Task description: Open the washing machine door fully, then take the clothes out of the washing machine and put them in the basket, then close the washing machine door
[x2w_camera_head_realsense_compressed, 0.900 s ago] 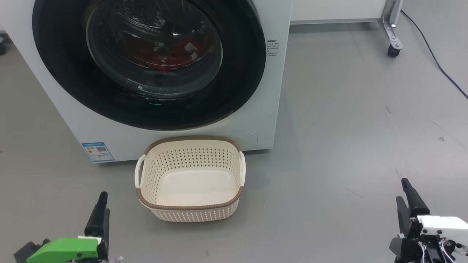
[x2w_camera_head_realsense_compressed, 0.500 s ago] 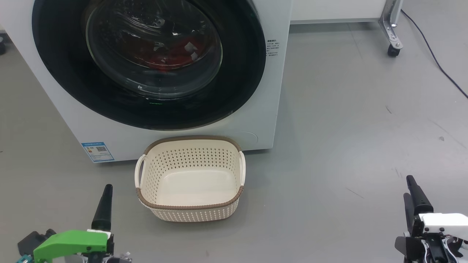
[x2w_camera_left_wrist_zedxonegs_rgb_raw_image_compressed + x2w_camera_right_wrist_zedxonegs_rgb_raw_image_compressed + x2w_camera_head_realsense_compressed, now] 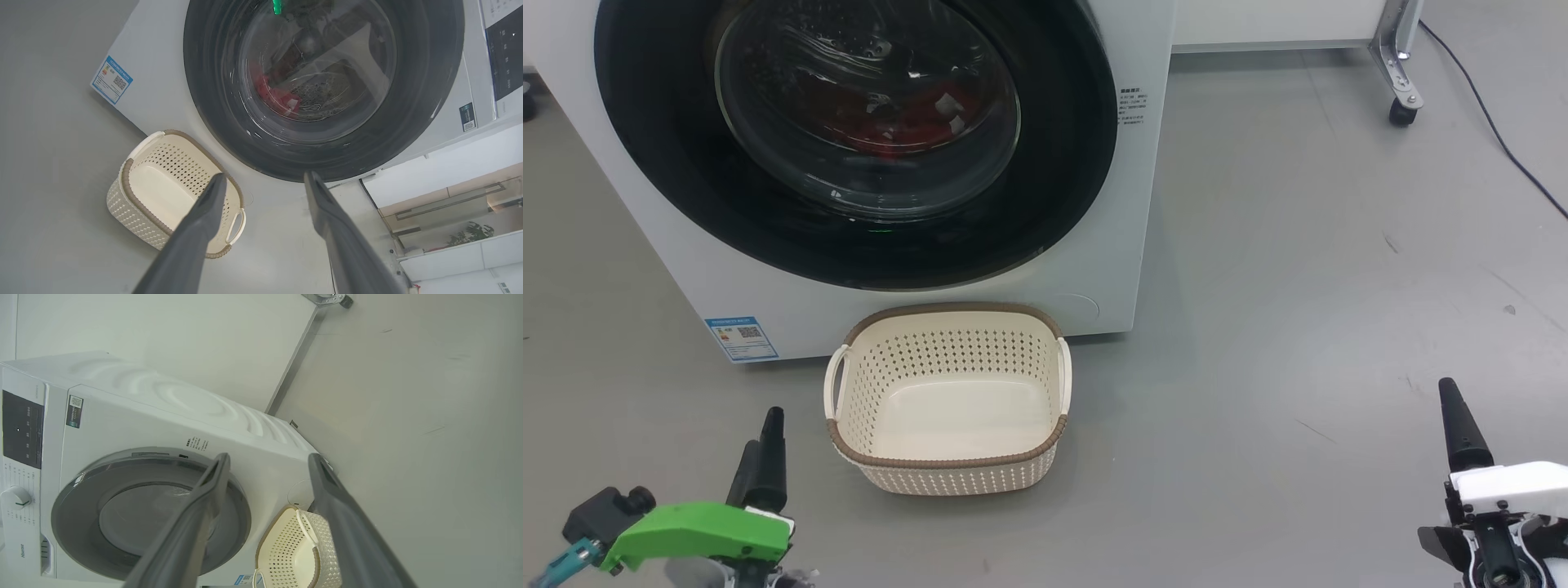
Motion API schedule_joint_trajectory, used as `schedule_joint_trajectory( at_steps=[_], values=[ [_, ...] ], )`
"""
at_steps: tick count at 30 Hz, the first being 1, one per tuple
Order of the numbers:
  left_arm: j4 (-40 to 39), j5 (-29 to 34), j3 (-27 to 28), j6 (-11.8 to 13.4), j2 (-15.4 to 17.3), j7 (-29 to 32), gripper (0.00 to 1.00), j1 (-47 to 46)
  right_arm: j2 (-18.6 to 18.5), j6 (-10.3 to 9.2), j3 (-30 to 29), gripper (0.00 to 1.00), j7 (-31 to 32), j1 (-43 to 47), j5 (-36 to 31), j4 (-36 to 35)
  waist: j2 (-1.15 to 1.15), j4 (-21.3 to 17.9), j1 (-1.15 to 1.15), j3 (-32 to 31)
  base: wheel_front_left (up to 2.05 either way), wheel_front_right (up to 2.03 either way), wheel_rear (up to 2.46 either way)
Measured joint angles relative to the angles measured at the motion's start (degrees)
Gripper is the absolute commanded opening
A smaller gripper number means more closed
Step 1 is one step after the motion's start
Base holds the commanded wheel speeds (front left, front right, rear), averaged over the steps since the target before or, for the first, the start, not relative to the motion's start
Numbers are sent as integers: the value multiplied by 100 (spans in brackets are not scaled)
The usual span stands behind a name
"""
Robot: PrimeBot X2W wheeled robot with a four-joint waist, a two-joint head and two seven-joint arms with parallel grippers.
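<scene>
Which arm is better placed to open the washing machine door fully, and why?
Probably the left. The left gripper sits open in front of the washing machine, its fingers pointing at the washing machine door. The right gripper, also open, stands off to the side over bare floor.

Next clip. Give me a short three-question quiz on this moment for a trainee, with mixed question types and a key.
1. True or false: the basket in front of the washing machine is empty.
2. Where are the red clothes? A) in the basket B) behind the glass of the washing machine door C) on top of the washing machine
3. In a few words: how do the jaws of the left hand and the right hand stand, and what do they hold?
Key: 1 true; 2 B; 3 both open, holding nothing.
</scene>
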Motion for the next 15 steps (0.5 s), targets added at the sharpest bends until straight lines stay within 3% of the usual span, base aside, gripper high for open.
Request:
schedule_joint_trajectory(
  at_steps=[15],
  values=[
    [-81, 1727, -330, 467, 70, -291, 100, -169, -534, -58, 617, 100, -521, -41, -1837, 0, 0, 9, 0, 15, 0, 0, 0]
  ],
)
